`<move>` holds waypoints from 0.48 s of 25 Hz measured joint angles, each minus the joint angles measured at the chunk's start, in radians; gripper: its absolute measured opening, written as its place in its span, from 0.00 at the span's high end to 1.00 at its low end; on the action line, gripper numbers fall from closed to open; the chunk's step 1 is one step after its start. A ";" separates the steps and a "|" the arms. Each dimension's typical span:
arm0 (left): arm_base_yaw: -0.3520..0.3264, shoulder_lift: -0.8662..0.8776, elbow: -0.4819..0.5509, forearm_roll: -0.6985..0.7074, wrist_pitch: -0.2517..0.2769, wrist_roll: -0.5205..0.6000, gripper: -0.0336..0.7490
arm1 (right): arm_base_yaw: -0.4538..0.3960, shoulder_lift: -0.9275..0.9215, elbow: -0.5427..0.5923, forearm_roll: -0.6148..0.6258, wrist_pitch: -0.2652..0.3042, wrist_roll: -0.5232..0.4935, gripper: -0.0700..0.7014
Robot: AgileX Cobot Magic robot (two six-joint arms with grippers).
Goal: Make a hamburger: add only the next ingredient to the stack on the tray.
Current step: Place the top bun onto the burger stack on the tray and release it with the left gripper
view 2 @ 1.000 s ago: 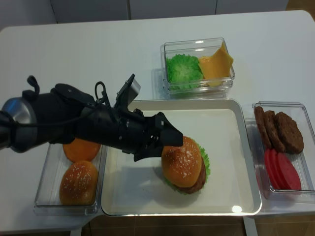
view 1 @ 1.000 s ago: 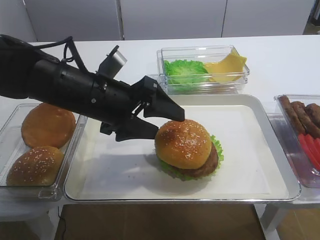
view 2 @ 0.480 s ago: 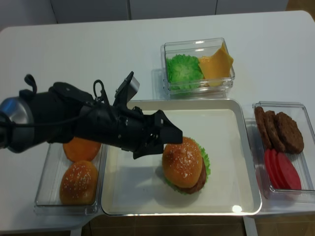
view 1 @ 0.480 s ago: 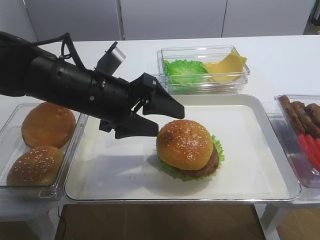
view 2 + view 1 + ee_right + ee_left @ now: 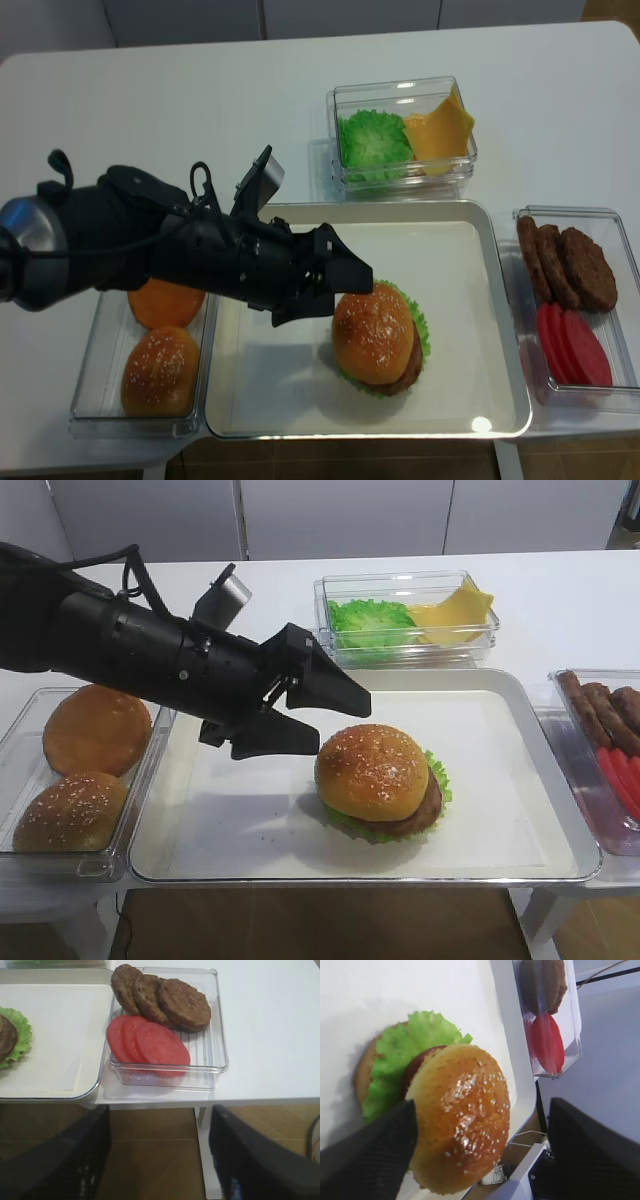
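Observation:
The sesame-seeded bun top (image 5: 372, 772) sits free on the stack, over the brown patty (image 5: 428, 808) and the frilly lettuce (image 5: 438, 776), on the cream tray (image 5: 500, 730). My left gripper (image 5: 343, 728) hovers open just left of the bun, its fingers apart and clear of it. The left wrist view shows the bun top (image 5: 462, 1120) between and beyond the two spread fingers (image 5: 365, 1160), lettuce (image 5: 400, 1055) peeking out under it. My right gripper (image 5: 160, 1160) stands open and empty off the table's front edge, over the floor. The overhead view shows the bun top (image 5: 374, 335) and my left gripper (image 5: 350, 293).
A clear box (image 5: 20, 780) left of the tray holds a smooth bun (image 5: 97, 730) and a sesame bun (image 5: 68, 812). Behind the tray, a clear box (image 5: 405, 580) holds lettuce and cheese. At the right, a box (image 5: 215, 1020) holds patties and tomato slices (image 5: 150, 1042).
My left gripper has stayed in place beside the bun top, jaws still open. The whole stack has shifted slightly right on the tray.

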 joint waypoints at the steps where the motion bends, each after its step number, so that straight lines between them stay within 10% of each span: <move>1: 0.000 0.000 0.000 0.000 0.000 -0.003 0.18 | 0.000 0.000 0.000 0.000 0.000 0.000 0.30; 12: 0.002 -0.063 0.000 0.070 -0.060 -0.032 0.22 | 0.000 0.000 0.000 0.000 0.000 0.000 0.30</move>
